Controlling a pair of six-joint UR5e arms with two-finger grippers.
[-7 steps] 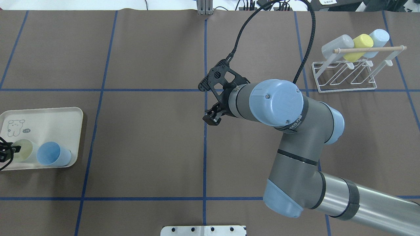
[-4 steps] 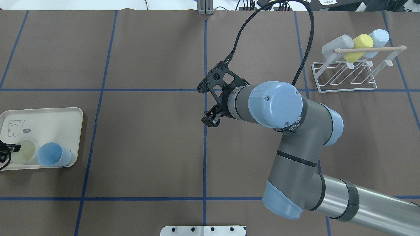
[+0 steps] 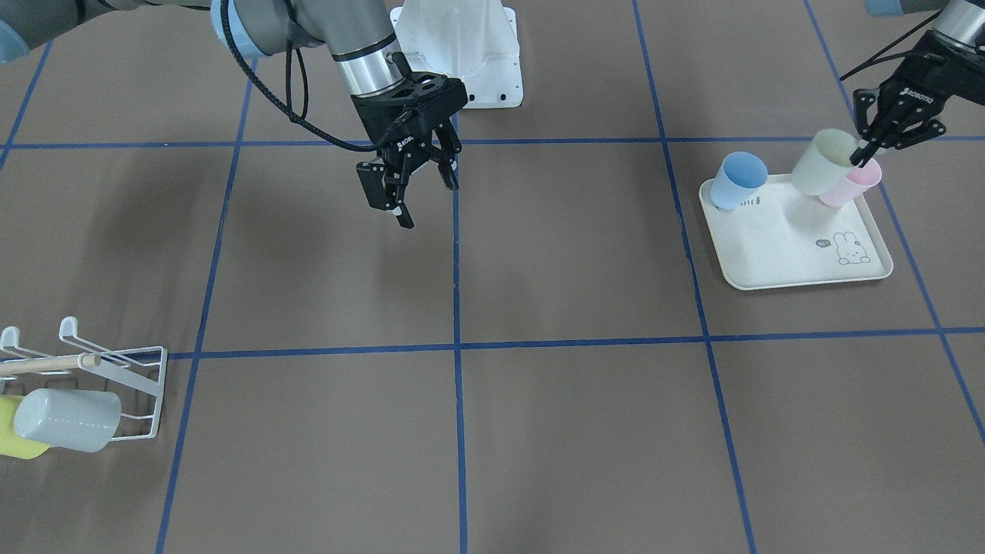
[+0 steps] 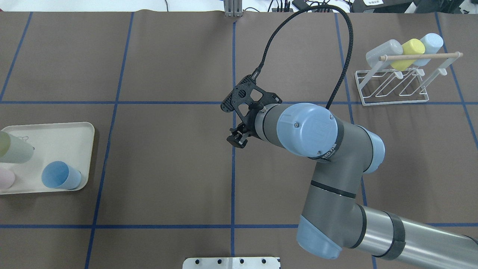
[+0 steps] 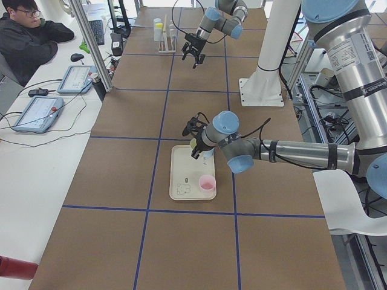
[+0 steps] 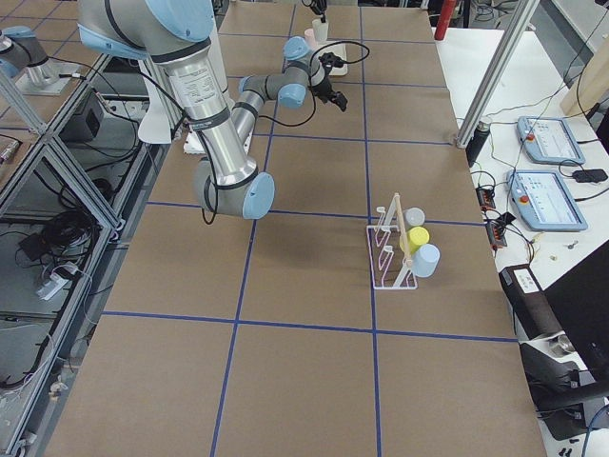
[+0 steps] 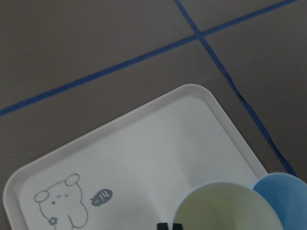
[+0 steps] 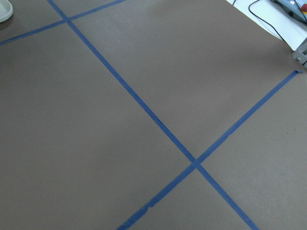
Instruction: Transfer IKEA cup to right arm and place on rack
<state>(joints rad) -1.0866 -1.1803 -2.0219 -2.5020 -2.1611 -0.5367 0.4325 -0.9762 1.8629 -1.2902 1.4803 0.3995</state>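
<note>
The IKEA cup (image 3: 820, 163), pale cream-green, hangs tilted above the cream tray (image 3: 793, 254). My left gripper (image 3: 868, 154) is shut on its rim at the far right of the front-facing view. In the overhead view the cup (image 4: 13, 148) shows at the left edge and the left gripper is out of frame. The left wrist view looks down into the cup (image 7: 225, 207). My right gripper (image 3: 422, 196) hovers open and empty over the table's centre line (image 4: 238, 139). The white wire rack (image 4: 392, 89) stands at the back right.
A blue cup (image 4: 59, 175) and a pink cup (image 3: 856, 183) stand on the tray. The rack's prongs carry a grey cup (image 4: 382, 53), a yellow cup (image 4: 410, 50) and a light-blue cup (image 4: 429, 44). A person sits at the side desk (image 5: 27, 36).
The left gripper has lifted the pale cup off the tray, uncovering a pink cup that stood beside it. The right arm has shifted slightly left and toward the robot, its gripper staying open.
</note>
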